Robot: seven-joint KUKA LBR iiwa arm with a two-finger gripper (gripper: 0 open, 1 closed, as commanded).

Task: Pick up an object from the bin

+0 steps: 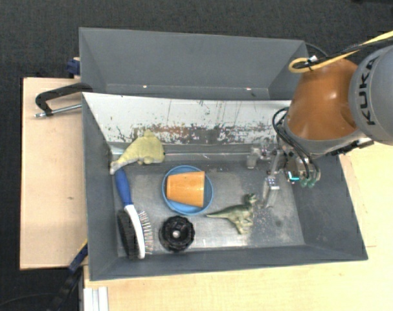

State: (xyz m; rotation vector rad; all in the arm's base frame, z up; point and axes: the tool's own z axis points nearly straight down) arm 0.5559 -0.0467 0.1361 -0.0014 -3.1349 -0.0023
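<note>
1. Camera view: a grey metal bin (98,199) is pictured from above, with the robot arm's orange-brown wrist cover (319,109) seen over the bin's right rear part.
2. The gripper (269,198) is shown hanging below that cover, pointed down at the right half of the bin floor.
3. Whether the gripper is open or closed cannot be told from this view, and nothing can be made out in its grasp.
4. A small green plastic toy dinosaur (235,217) is seen lying on the floor right of centre, towards the front wall. Its thin tail is stretched to the left and its raised end is just beside the gripper, slightly left of and below it. Whether the two are touching cannot be told.
5. A round blue dish (171,201) is placed at the middle of the floor, left of the dinosaur, and an orange plastic cup (185,188) is laid on its side in it.
6. A black round knob-like disc (177,232) is seen in front of the dish, near the front wall.
7. A blue-handled brush with a black head and white bristles (128,220) is laid along the left wall.
8. A pale yellow-green soft toy (143,150) is seen in the rear left corner, at the upper end of the brush handle, well apart from the gripper.
</note>
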